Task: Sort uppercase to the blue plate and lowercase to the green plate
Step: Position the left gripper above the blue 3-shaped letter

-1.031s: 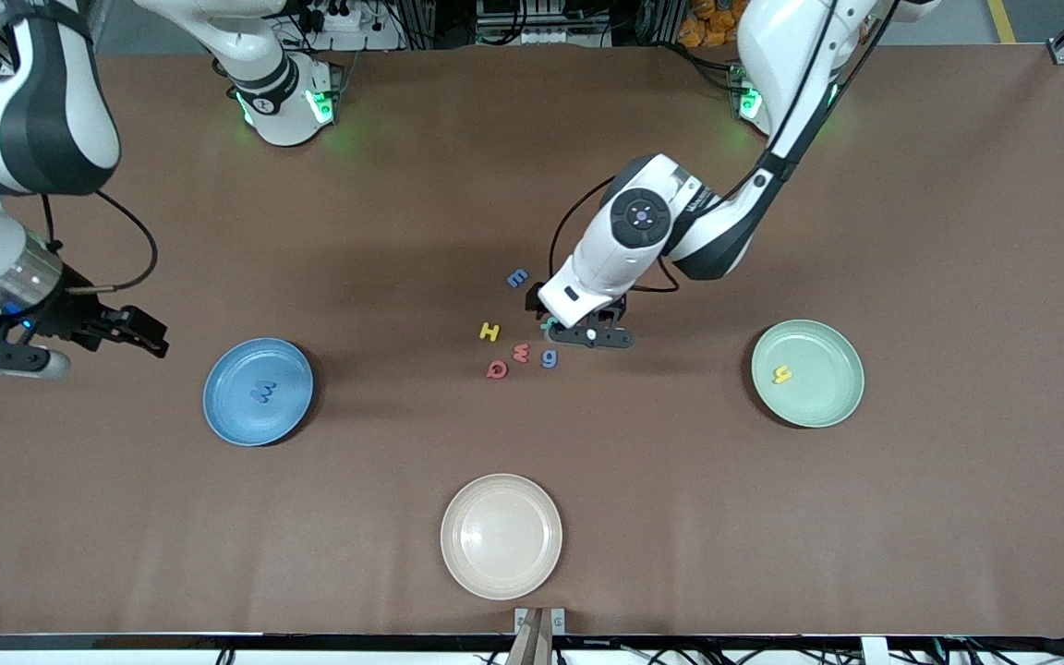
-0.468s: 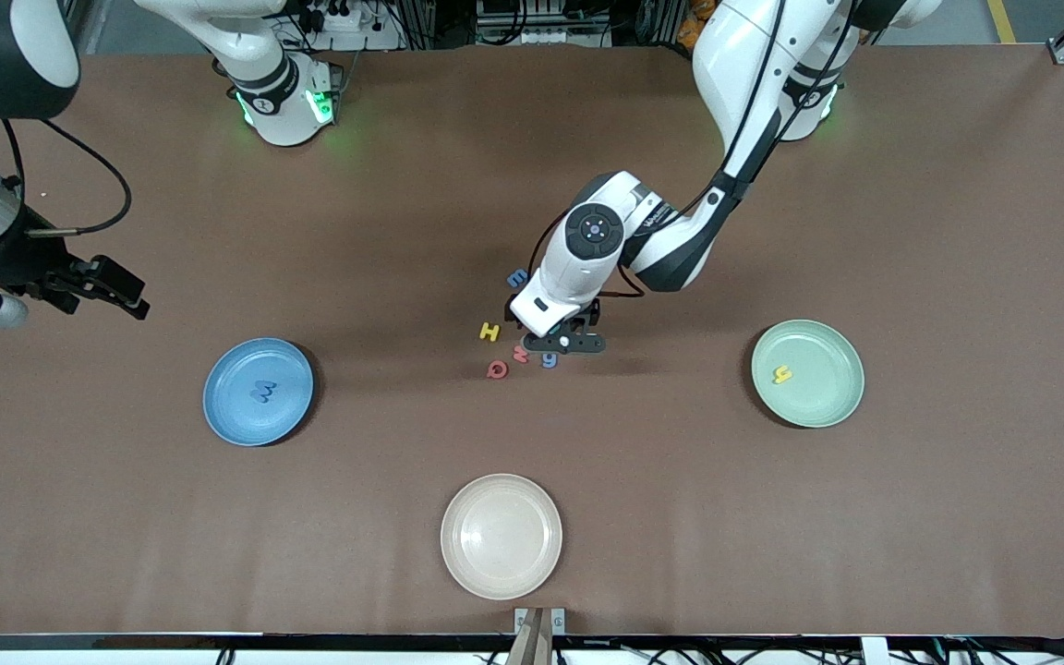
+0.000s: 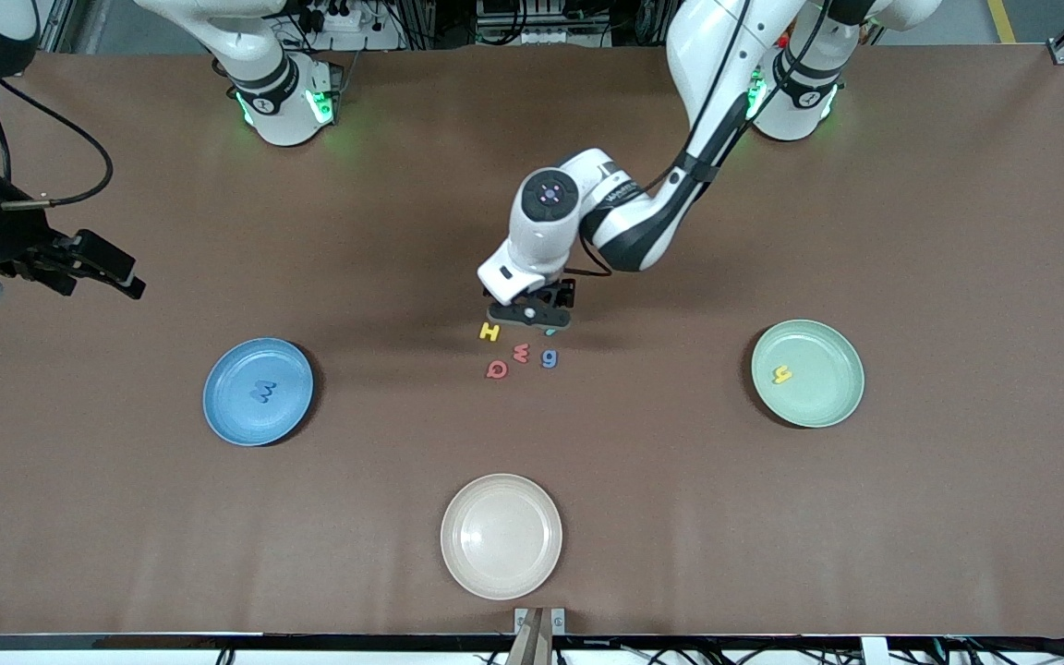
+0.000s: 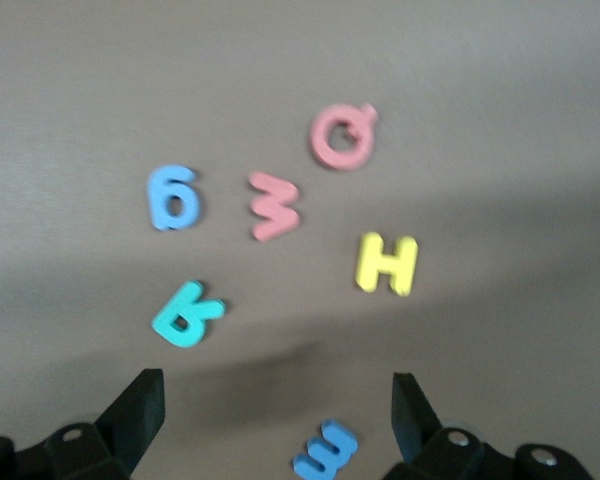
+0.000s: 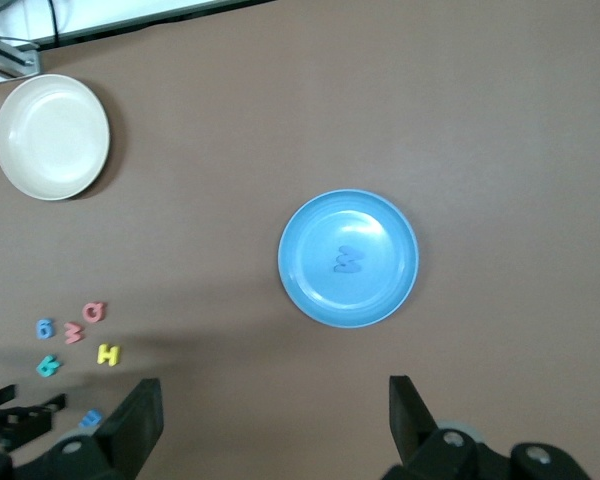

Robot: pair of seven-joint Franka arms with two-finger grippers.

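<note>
My left gripper (image 3: 532,316) is open and empty, low over the letter cluster at mid-table. In the left wrist view the blue m (image 4: 325,450) lies between its fingers (image 4: 277,415). Close by lie the teal R (image 4: 185,314), yellow H (image 3: 489,331), red w (image 3: 521,352), blue g (image 3: 550,357) and red Q (image 3: 496,369). The blue plate (image 3: 227,411) holds the blue W (image 3: 261,392). The green plate (image 3: 828,397) holds the yellow h (image 3: 782,374). My right gripper (image 3: 126,275) is open and empty, up over the right arm's end of the table.
A cream plate (image 3: 501,536) sits near the table's front edge, nearer the front camera than the letters. In the right wrist view the blue plate (image 5: 380,290), the cream plate (image 5: 52,137) and the letter cluster show below.
My left gripper has moved from over the g and R toward the robots' bases, over the m. My right arm has drawn back and up from the blue plate.
</note>
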